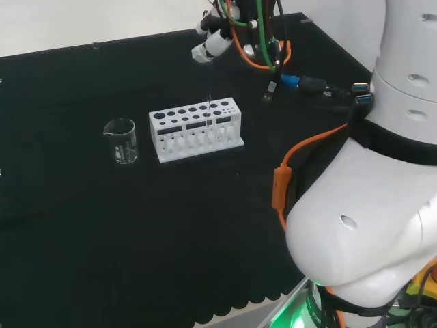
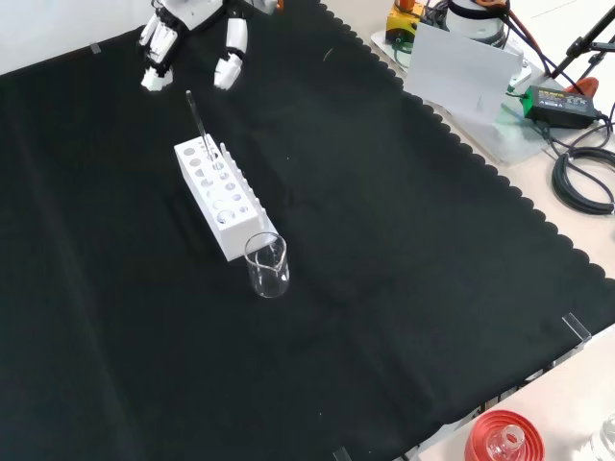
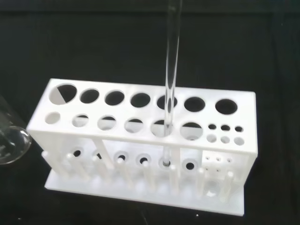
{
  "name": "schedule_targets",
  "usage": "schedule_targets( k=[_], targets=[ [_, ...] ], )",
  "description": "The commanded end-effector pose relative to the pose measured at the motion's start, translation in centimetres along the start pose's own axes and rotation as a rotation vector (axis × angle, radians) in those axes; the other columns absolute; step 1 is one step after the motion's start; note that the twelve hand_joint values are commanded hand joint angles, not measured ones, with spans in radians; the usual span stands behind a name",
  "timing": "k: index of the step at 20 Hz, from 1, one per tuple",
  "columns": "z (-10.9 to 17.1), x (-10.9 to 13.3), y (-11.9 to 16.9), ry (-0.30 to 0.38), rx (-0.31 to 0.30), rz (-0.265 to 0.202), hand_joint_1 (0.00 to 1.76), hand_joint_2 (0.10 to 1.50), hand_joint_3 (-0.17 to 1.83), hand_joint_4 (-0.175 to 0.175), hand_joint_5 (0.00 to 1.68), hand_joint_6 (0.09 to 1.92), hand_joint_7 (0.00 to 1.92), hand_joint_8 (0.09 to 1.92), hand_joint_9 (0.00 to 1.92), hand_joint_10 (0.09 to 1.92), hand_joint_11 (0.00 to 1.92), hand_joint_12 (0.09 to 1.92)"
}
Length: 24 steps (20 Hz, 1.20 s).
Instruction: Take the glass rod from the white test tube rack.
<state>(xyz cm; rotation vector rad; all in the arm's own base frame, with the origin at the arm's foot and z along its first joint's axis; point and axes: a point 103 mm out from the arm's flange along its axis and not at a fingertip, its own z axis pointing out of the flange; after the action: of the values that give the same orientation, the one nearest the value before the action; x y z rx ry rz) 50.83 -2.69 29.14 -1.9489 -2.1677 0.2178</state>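
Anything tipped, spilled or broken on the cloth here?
Nothing stands out. The rack stands flat, the rod upright in one of its holes, the beaker upright beside it. The hand hangs open above, touching nothing.

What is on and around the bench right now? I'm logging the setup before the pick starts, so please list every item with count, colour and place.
glass rod: one, clear, upright in a hole of the rack, untouched.
white test tube rack: one, white, mid-cloth.
beaker: one, clear, beside the rack's end; contents not discernible.
black cloth: one, black, covering the bench.
red ribbed stand: one, red, off the cloth at the front view's bottom edge, with a clear glass piece on it.
cables and black box: black, on the bench at the front view's right.
arm: white, head view's right.
hand: black and white, fingers relaxed, above the rod.
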Motion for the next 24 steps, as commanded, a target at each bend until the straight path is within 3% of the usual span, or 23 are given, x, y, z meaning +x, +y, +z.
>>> schedule_targets(
  k=[1, 5, 9, 11, 13, 14, 16, 17, 18, 19, 22, 23, 24],
  targets=[
    [1.9, 0.4, 1.4, -0.017, 0.072, 0.032, 0.58, 0.82, 0.42, -0.084, 0.40, 0.09, 0.47, 0.80, 0.56, 0.83, 0.35, 1.43],
    [3.2, 0.5, 2.0, -0.018, 0.087, 0.016, 0.58, 0.82, 0.42, -0.086, 0.41, 0.09, 0.47, 0.80, 0.57, 0.83, 0.38, 1.43],
    [3.6, -0.9, 1.4, 0.033, 0.070, 0.017, 0.61, 0.82, 0.42, -0.107, 0.47, 0.13, 0.54, 0.80, 0.65, 0.81, 0.52, 1.37],
    [3.5, -1.5, 0.7, 0.057, 0.045, 0.012, 0.64, 0.83, 0.43, -0.124, 0.49, 0.29, 0.64, 0.78, 0.75, 0.78, 0.65, 1.32],
    [3.4, -1.3, 0.5, 0.065, 0.032, 0.007, 0.68, 0.83, 0.45, -0.141, 0.48, 0.57, 0.73, 0.78, 0.85, 0.76, 0.79, 1.27],
    [3.9, -1.3, 1.6, -0.060, 0.009, 0.136, 0.70, 0.83, 0.46, -0.151, 0.50, 0.70, 0.77, 0.79, 0.89, 0.75, 0.85, 1.24],
    [4.6, 2.0, 2.9, -0.100, -0.012, 0.182, 0.76, 0.83, 0.48, -0.168, 0.56, 0.86, 0.86, 0.79, 0.98, 0.74, 0.97, 1.20],
    [4.9, 1.5, 3.1, -0.056, 0.059, 0.098, 0.79, 0.83, 0.50, -0.172, 0.59, 0.91, 0.90, 0.79, 1.03, 0.73, 1.03, 1.17],
    [4.3, -0.3, 1.8, 0.068, 0.013, 0.037, 0.82, 0.83, 0.51, -0.174, 0.63, 0.93, 0.93, 0.79, 1.06, 0.71, 1.08, 1.15],
    [5.1, -0.2, 2.2, 0.106, 0.012, 0.008, 0.84, 0.82, 0.53, -0.175, 0.65, 0.95, 0.96, 0.79, 1.09, 0.70, 1.11, 1.13],
    [5.7, 0.9, 3.7, 0.107, 0.030, 0.010, 0.87, 0.82, 0.55, -0.175, 0.68, 0.97, 0.99, 0.79, 1.14, 0.68, 1.18, 1.10],
    [5.2, 0.7, 3.5, 0.039, -0.119, 0.001, 1.02, 0.82, 0.55, -0.175, 0.80, 0.99, 1.02, 0.87, 1.25, 0.71, 1.26, 1.02],
    [4.8, 0.9, 3.2, 0.003, -0.163, -0.011, 1.14, 0.81, 0.56, -0.175, 0.91, 0.99, 1.06, 0.92, 1.36, 0.72, 1.35, 0.93]
  ],
)
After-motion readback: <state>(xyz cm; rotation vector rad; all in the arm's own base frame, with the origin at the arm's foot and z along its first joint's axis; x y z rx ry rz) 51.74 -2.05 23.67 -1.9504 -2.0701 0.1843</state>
